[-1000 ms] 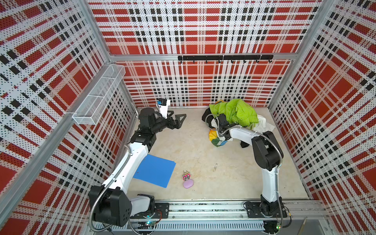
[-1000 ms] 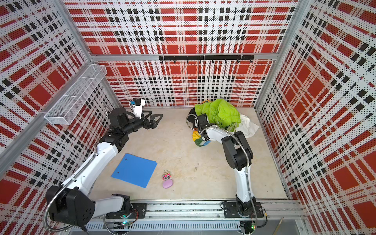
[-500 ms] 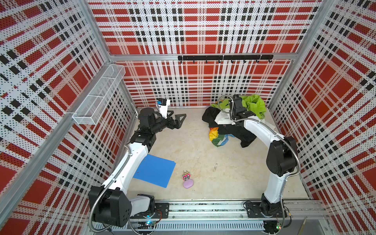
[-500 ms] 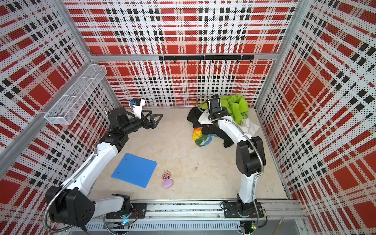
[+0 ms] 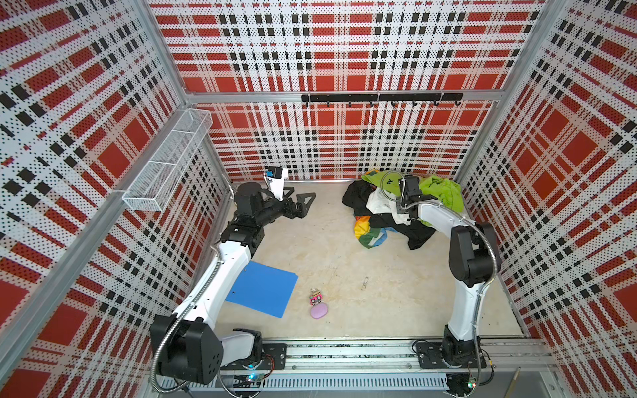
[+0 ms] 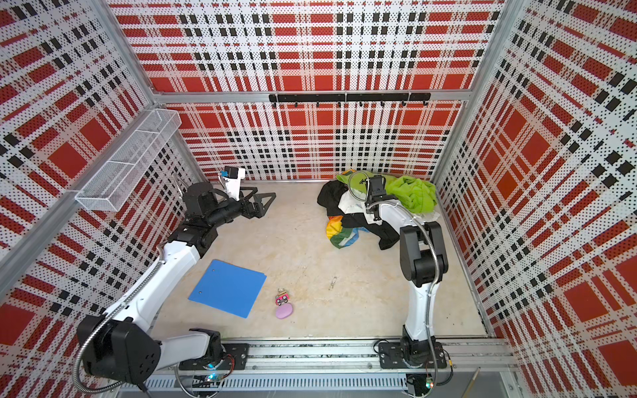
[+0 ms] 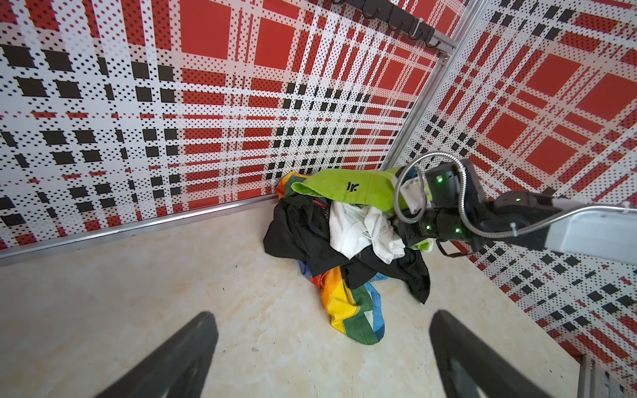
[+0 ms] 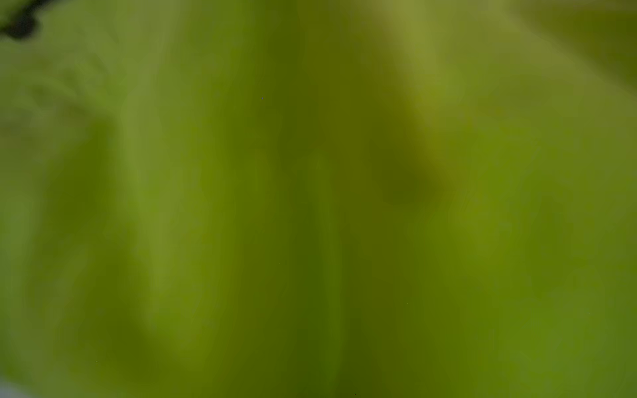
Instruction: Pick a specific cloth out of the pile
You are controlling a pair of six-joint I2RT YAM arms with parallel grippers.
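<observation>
"Left pincer (image 5: 301, 193): state?" the operator asks.

"Released. Both fingers (image 7: 172, 358) stand wide apart over bare floor (image 5: 327, 248), gripping nothing," the technician answers.

"Right pincer (image 5: 403, 212)?"

"State cannot be told. Its jaws are sunk among the garments of the pile (image 5: 356, 200), and its wrist view shows only the blurred lime-green garment (image 8: 310, 206)."

"Location of the cloth (image 5: 367, 231)?"

"On the floor, straight ahead of the left pincer and well apart from it. The left wrist view frames the cloth (image 7: 348, 303) between the two fingers. The cloth lies near the right pincer, on the side toward the left arm. Rainbow panels show at the pile's edge, and a black garment (image 5: 418, 236) covers the rest."

"Items around the right pincer?"

"White garment (image 5: 379, 206) just beside it. The lime-green garment (image 5: 443, 194) lies on the side away from the left pincer, close against the wrist."
</observation>
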